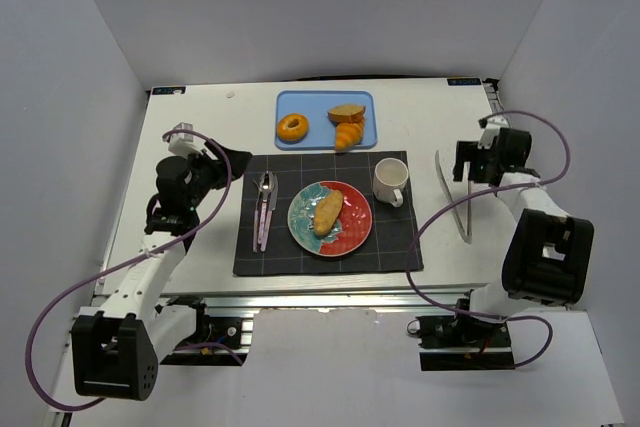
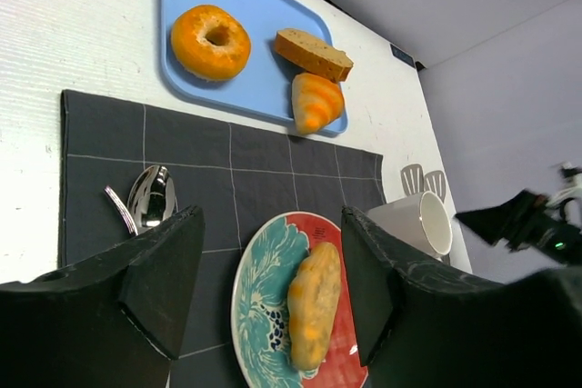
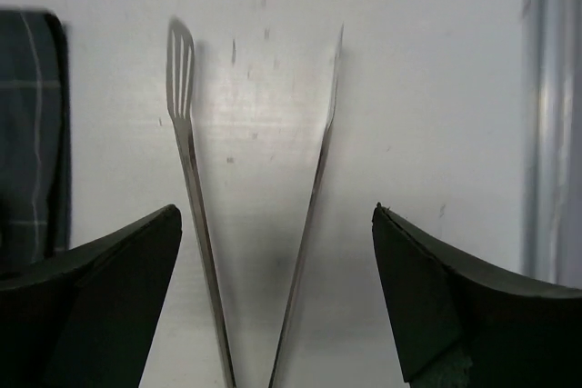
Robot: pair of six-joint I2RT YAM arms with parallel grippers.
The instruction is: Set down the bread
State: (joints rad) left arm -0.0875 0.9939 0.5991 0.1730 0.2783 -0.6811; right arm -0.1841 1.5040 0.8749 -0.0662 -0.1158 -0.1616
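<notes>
The bread [image 1: 327, 212], a plain golden-tan roll, lies along the middle of the teal-and-red plate [image 1: 355, 209] on the dark placemat. In the left wrist view the bread [image 2: 314, 304] rests on the plate [image 2: 264, 283], seen between my fingers and lower than them. My left gripper [image 1: 222, 169] is open and empty, hovering at the placemat's left edge and apart from the bread; it also shows in the left wrist view [image 2: 273, 224]. My right gripper [image 1: 461, 163] is open and empty over the metal tongs [image 1: 455, 199], which lie on the table between its fingers in the right wrist view [image 3: 275, 215].
A blue tray [image 1: 318, 105] at the back holds a glazed donut [image 1: 292, 128], a croissant [image 1: 347, 135] and a bread slice [image 1: 346, 113]. A white cup [image 1: 390, 181] stands right of the plate. Cutlery [image 1: 264, 209] lies on the placemat [image 1: 300, 262] left of the plate.
</notes>
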